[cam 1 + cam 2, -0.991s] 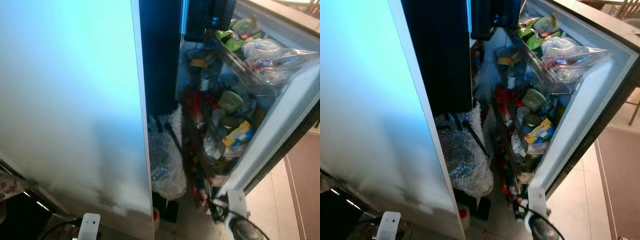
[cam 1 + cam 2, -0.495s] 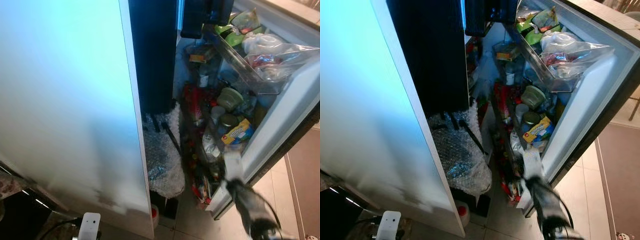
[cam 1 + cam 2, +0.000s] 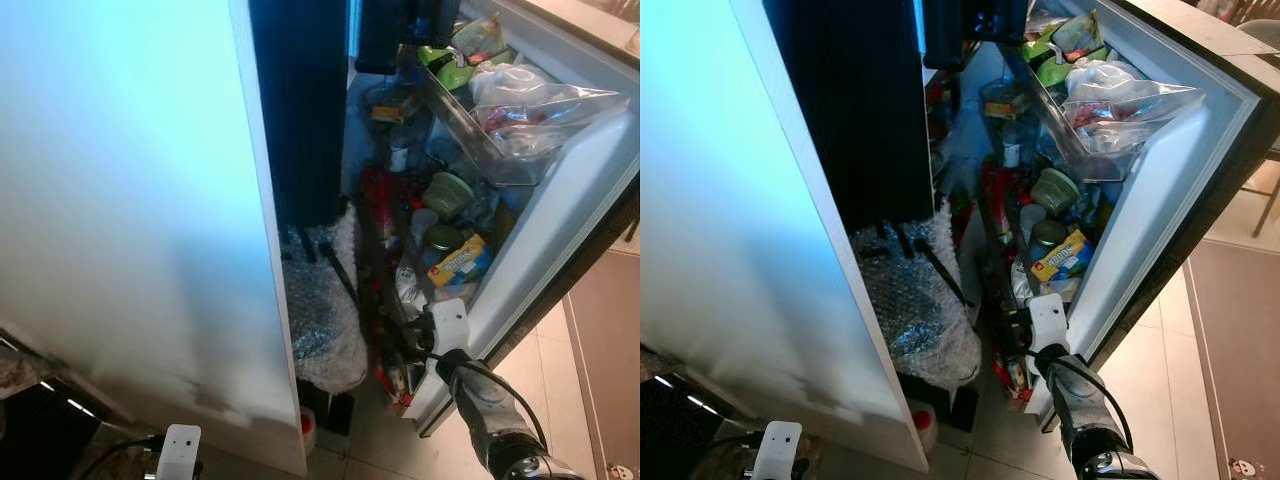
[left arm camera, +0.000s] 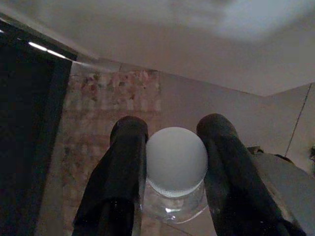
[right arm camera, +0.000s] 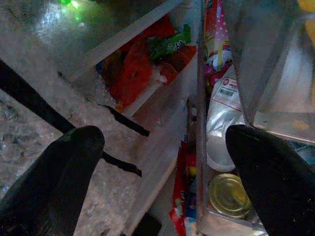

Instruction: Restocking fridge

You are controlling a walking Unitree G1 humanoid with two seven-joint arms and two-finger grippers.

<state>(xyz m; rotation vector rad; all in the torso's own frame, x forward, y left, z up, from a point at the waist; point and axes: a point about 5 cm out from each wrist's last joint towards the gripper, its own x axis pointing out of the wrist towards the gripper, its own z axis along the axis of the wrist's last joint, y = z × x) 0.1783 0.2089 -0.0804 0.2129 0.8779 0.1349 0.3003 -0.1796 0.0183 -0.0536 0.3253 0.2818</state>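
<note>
Fridge door (image 3: pixel 560 230) stands swung open, its clear top bin (image 3: pixel 480 130) packed with green packets and a plastic bag of food, and the shelves below it crowded with jars, a yellow box (image 3: pixel 457 262) and red wrappers. Just beside the door's lowest shelf, the right gripper (image 5: pixel 162 162) hangs spread wide and empty. Well apart from the door, the left gripper (image 4: pixel 172 157) pinches a clear bottle (image 4: pixel 176 164) at its white cap.
</note>
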